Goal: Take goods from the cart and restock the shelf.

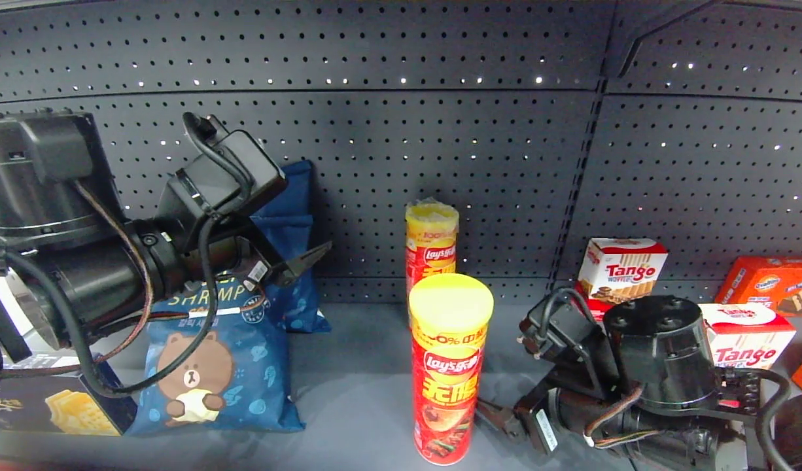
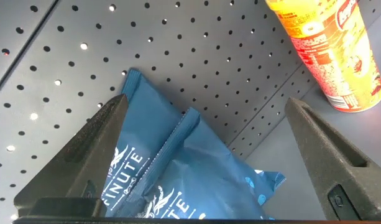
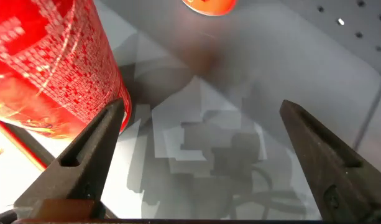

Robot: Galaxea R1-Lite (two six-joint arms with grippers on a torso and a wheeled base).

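Nearer chip can (image 1: 451, 366) — upright on shelf (image 1: 355, 386)

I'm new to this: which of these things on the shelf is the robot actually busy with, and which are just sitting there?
In play, it seems: blue snack bags, with the open left gripper at them; front chip can, with the open right gripper beside it.
Just sitting: rear chip can, wafer boxes, orange boxes, dark box.
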